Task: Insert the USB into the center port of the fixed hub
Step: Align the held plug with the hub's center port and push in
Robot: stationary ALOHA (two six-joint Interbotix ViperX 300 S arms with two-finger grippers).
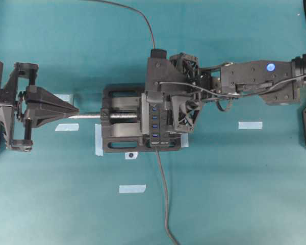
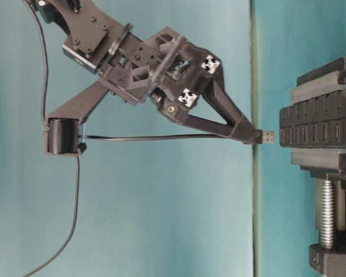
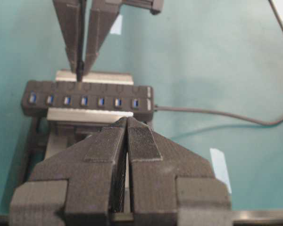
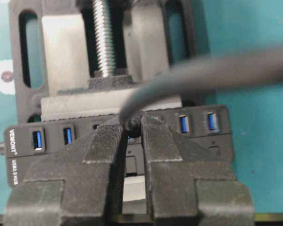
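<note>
Underneath, a teal cloth (image 1: 234, 189) with pale tape strips (image 1: 132, 188) bears the black vise (image 1: 123, 133), whose jaws clamp the fixed hub (image 3: 87, 98). Above the hub, the right gripper (image 2: 249, 136) pinches the USB (image 2: 267, 137), just short of the hub's face. Beside the vise, the left gripper (image 3: 127, 141) sits closed, empty.

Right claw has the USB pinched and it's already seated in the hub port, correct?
Not seated. The right claw does pinch the USB, but the table-level view shows a visible gap between the plug tip and the fixed hub; it hangs just short of the port row.
</note>
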